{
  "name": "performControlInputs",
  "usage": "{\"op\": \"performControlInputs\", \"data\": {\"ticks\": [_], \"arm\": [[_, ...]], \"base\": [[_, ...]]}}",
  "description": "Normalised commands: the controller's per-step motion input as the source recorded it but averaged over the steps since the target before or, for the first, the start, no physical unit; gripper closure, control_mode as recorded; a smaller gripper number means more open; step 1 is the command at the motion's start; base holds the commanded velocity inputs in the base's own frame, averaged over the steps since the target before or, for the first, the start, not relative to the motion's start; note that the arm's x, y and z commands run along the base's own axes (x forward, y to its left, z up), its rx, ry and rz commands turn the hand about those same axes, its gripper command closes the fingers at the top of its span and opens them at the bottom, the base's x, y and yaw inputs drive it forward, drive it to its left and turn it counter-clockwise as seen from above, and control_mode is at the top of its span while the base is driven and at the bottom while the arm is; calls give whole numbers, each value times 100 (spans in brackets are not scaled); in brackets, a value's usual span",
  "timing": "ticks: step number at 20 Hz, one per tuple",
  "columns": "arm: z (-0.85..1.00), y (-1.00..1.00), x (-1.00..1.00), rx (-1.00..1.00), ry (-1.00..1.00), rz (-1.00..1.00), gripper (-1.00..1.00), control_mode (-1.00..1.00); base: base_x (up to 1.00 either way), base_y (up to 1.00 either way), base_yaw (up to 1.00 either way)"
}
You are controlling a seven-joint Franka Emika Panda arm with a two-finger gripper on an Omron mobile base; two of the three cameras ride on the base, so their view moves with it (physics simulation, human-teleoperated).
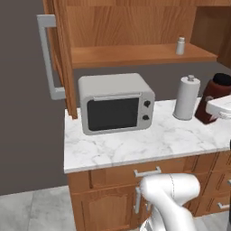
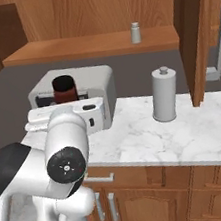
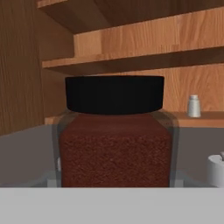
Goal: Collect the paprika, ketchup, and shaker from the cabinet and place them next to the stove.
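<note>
The paprika (image 3: 114,144), a dark brown-red jar with a black cap, stands large and close in the hand view. In the base views the paprika (image 1: 216,92) (image 2: 64,89) sits in my gripper (image 1: 220,106) (image 2: 66,109), over the marble counter. The jaws are shut on its sides and the fingertips are hidden behind it. The tiny pale shaker (image 1: 180,45) (image 2: 135,32) (image 3: 194,106) stands upright on the lower shelf of the open cabinet (image 1: 135,54) (image 2: 92,44). The ketchup and the stove are out of view.
A grey microwave (image 1: 115,103) (image 2: 90,83) sits on the counter (image 1: 135,144) (image 2: 187,135). A grey knob-topped cylinder (image 1: 186,97) (image 2: 163,94) stands beside the jar. The open cabinet door (image 1: 61,54) (image 2: 196,33) juts out over the counter. Wooden drawers (image 1: 144,173) lie below.
</note>
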Motion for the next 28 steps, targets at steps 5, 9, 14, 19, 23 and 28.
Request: {"op": "performControlInputs", "data": {"ticks": [5,9,14,19,23,28], "arm": [[0,0,0,0,0,0,100,100],[0,0,0,0,0,0,100,100],[0,0,0,0,0,0,100,100],[0,0,0,0,0,0,100,100],[0,0,0,0,0,0,100,100],[0,0,0,0,0,0,100,100]], "base": [[-100,-1,0],[-100,-6,-1],[-100,-20,-7],[-96,-45,-14],[-32,-63,-15],[-1,-94,-10]]}}
